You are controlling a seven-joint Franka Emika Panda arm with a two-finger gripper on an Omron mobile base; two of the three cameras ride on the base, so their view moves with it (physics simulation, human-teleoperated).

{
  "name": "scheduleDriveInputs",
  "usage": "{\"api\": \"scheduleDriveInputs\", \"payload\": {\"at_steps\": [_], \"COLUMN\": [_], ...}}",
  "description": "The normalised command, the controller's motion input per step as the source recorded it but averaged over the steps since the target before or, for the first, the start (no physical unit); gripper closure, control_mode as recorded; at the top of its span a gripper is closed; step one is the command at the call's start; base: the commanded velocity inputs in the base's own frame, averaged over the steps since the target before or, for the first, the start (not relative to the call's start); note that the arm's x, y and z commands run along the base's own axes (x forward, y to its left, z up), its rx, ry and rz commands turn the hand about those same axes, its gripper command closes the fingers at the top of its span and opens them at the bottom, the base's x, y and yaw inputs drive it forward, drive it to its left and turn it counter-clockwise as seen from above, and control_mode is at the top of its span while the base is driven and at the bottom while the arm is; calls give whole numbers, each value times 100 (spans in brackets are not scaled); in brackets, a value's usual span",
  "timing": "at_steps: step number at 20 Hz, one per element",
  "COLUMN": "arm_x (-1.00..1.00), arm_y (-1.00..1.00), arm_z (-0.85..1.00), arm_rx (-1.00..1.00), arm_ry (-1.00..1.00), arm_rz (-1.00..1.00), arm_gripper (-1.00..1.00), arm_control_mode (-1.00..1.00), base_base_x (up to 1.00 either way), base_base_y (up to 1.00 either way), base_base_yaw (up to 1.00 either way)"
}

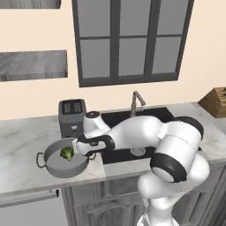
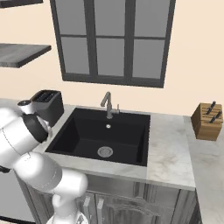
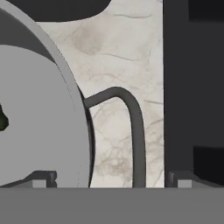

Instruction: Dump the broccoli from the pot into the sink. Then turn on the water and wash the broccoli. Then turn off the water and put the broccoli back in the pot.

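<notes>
Grey metal, wide and shallow, the pot (image 1: 66, 162) sits on the marble counter (image 1: 22, 145) left of the sink (image 2: 100, 135), just in front of the boxy dark toaster (image 1: 72, 115). One green broccoli (image 1: 67, 153) floret lies inside it, toward the back of the pot floor. The white arm reaches low across the counter, and its gripper (image 1: 86, 149) hangs at the pot's right-hand rim with jaws spread wide, holding nothing. From the hand view, the two finger tips (image 3: 43, 178) straddle the pot's loop handle (image 3: 133, 131) (one tip over the pot's inside, the other over the black edge of the sink). The black basin has a silver drain (image 2: 105, 152) and a slim grey faucet (image 2: 107, 104) at its back edge
</notes>
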Motion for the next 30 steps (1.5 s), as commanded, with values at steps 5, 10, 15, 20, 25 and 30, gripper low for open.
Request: {"api": "scheduleDriveInputs", "payload": {"at_steps": [5, 10, 15, 20, 25, 30], "arm_x": [8, 9, 10, 7, 0, -3], "arm_y": [5, 4, 6, 15, 4, -4], "arm_z": [-20, -24, -24, -23, -8, 5], "arm_rx": [0, 0, 0, 0, 0, 0], "arm_ry": [0, 0, 0, 1, 0, 0], "arm_rz": [-2, -2, -1, -2, -3, -3], "arm_gripper": [-100, -100, -100, 100, 100, 100], "arm_control_mode": [-100, -100, -100, -100, -100, -100], "base_base_x": [0, 0, 0, 0, 0, 0], "base_base_y": [0, 0, 0, 0, 0, 0], "base_base_yaw": [0, 0, 0, 0, 0, 0]}}
